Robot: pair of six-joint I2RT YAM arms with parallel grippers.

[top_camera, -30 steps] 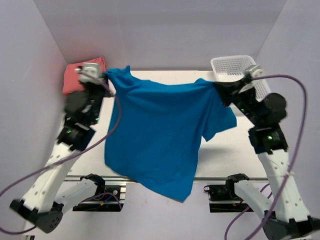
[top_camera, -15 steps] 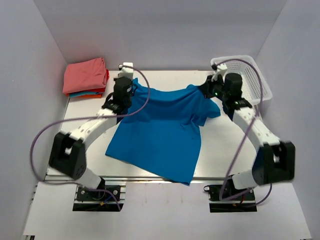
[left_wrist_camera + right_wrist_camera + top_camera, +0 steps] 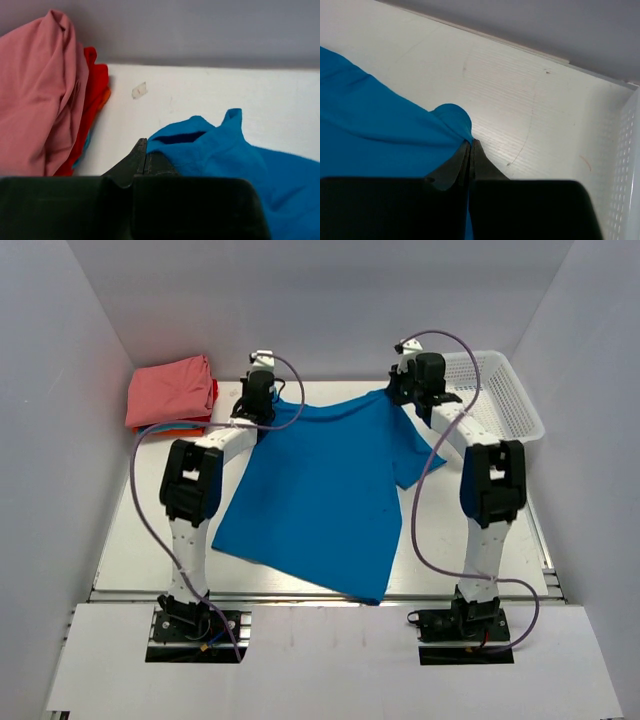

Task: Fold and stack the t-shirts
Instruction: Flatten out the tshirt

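Note:
A bright blue t-shirt (image 3: 325,495) lies spread over the white table, its hem hanging over the near edge. My left gripper (image 3: 262,400) is shut on its far left shoulder (image 3: 200,145), next to the neck opening. My right gripper (image 3: 403,390) is shut on the far right shoulder (image 3: 451,120). Both arms are stretched far back, low over the table. A stack of folded t-shirts (image 3: 172,393), salmon-pink on top with orange-red and blue beneath, lies at the back left (image 3: 47,100).
A white mesh basket (image 3: 497,395) stands at the back right, close beside my right arm; its wall (image 3: 626,165) shows in the right wrist view. Grey walls close in the table at the back and both sides.
Both arms have carried the blue t-shirt from hanging in the air back and down onto the table. The shirt now lies spread out flat instead of dangling.

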